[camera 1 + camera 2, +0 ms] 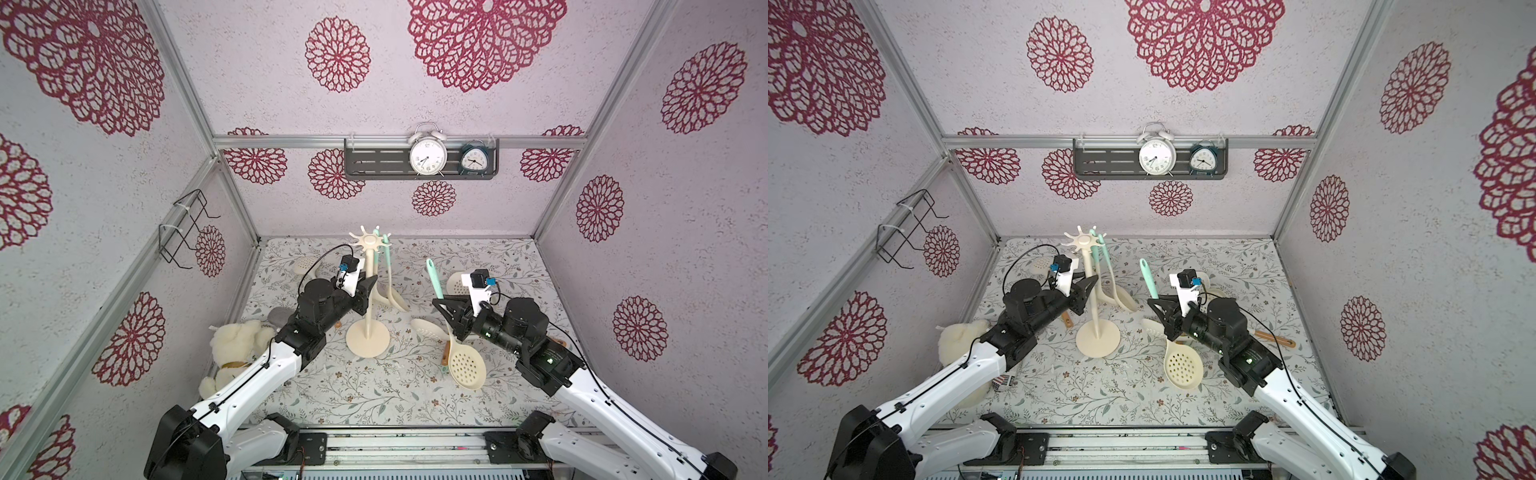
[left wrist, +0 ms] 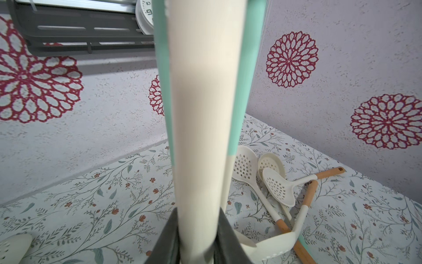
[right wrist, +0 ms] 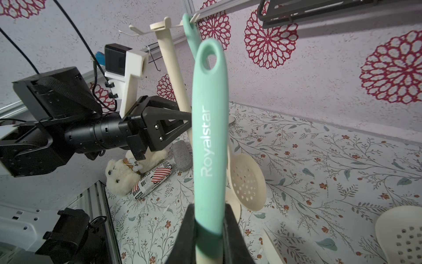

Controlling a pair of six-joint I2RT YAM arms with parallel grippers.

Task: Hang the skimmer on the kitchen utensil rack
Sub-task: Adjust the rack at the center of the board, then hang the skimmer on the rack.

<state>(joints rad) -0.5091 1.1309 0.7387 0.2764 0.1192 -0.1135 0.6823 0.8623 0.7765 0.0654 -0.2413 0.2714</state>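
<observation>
bimanual scene over a floral-patterned table (image 1: 374, 399), shown in both top views and both wrist views. the kitchen utensil rack (image 1: 368, 338), a cream stand with a round base, thin pole and star crown of hooks, stands upright left of the table's centre. the left claw (image 1: 370, 287) is clenched on the rack about midway up; in the left wrist view the pole (image 2: 201, 114) runs between the two dark fingers (image 2: 167, 237), which press it from either side. two mint-handled utensils (image 1: 387, 266) hang heads down from hooks on the crown's right side. the right claw (image 1: 439, 304) grasps the skimmer (image 1: 434, 277) low on its mint handle, where mint meets cream. the handle points up, and its hanging hole (image 3: 211, 58) is free and apart from the hooks. the skimmer's perforated cream head (image 1: 467, 368) extends below the claw. the skimmer is to the rack's right and not touching it. loose skimmers (image 2: 278, 182) with wooden handles lie on the table under and beyond the right arm, and another perforated head (image 1: 305, 264) lies beyond the left arm. a white plush toy (image 1: 237, 340) sits at the table's left edge. two alarm clocks (image 1: 428, 156) stand on a dark slotted shelf (image 1: 374, 162) on the back wall
</observation>
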